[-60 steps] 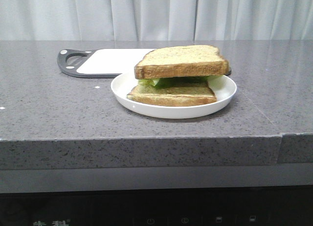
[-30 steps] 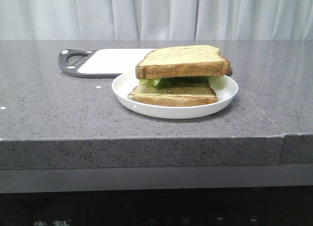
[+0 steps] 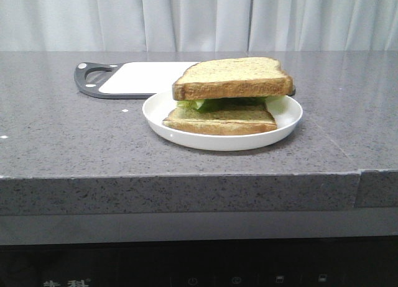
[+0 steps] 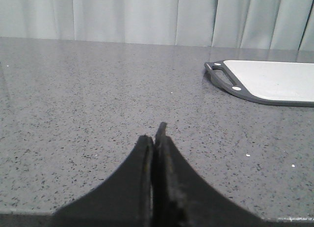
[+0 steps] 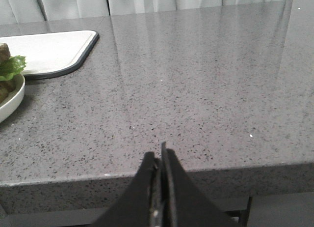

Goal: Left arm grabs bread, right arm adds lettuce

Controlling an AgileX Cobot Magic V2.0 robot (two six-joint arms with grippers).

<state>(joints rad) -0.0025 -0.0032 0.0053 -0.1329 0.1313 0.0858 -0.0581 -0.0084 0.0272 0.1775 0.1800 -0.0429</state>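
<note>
Front view: grey speckled tabletop; white plate holding a lower slice, lettuce and the bread stacked on top; cutting board just behind the plate.

Left wrist view: left end effector, fingers pressed together, holding nothing, over bare tabletop; cutting board off to one side.

Right wrist view: right end effector, fingers apparently closed, empty; plate rim and lettuce barely visible at frame edge.

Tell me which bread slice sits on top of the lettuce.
The upper slice, resting on the lettuce; the lower slice lies beneath it on the white plate.
</note>
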